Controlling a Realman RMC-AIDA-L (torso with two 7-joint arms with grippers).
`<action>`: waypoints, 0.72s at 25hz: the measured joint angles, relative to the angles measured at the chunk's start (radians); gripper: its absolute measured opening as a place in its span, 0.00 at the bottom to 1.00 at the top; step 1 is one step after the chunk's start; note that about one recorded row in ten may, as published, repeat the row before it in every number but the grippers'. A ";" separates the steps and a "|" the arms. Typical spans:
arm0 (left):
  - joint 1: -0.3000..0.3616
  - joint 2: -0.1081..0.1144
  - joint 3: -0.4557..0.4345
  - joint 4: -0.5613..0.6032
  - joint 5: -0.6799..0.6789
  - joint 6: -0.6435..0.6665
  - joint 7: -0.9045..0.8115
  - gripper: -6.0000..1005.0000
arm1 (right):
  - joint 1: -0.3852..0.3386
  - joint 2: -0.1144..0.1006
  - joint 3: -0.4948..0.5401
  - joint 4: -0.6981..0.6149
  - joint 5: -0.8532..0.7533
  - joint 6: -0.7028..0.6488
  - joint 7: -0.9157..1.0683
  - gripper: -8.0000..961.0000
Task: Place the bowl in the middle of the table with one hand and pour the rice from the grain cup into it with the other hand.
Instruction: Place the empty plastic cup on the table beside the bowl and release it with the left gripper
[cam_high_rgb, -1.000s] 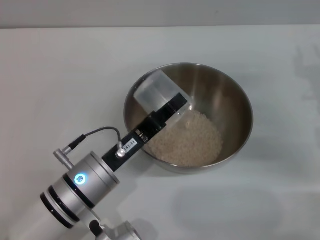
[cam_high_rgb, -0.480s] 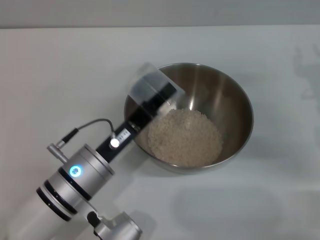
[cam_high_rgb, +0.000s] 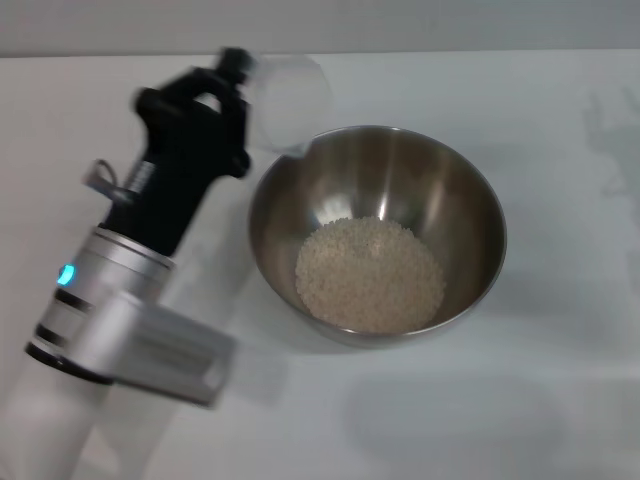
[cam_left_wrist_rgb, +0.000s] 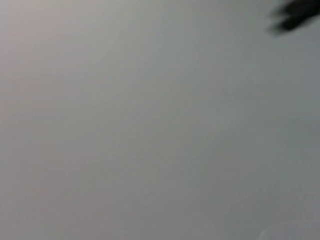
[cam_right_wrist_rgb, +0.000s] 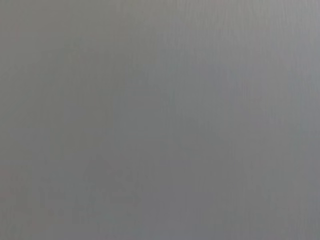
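Soft, even light fills the head view; the left gripper (cam_high_rgb: 240, 95) and its arm are motion-blurred. The right wrist view shows only featureless grey blur; the left also has a dark blurred shape in its top-right corner.

White table (cam_high_rgb: 540, 420), plain and flat, fills nearly all of the head view up to a grey strip along the far edge. Only one thing sits directly on it: the bowl (cam_high_rgb: 470, 200), steel, round, upright, roughly mid-table and a bit right of centre. Soft shadow under its near side. Inside the bowl is the rice (cam_high_rgb: 370, 275), a loose pale heap on the bottom (not touching the tabletop itself). Faint grey smudges on the surface toward the far right. The right wrist view shows only blank grey; the left also has a dark blurred shape in its top-right corner.
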 joint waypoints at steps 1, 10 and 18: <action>0.003 0.000 -0.006 -0.005 -0.045 -0.003 -0.098 0.12 | 0.000 0.000 0.000 0.000 0.000 0.000 0.001 0.45; -0.034 0.004 -0.079 0.110 -0.365 -0.229 -0.781 0.14 | 0.000 0.004 0.000 -0.004 -0.004 -0.001 0.005 0.45; -0.037 0.001 -0.095 0.140 -0.367 -0.369 -0.935 0.15 | 0.000 0.005 0.000 -0.002 -0.004 -0.004 0.006 0.45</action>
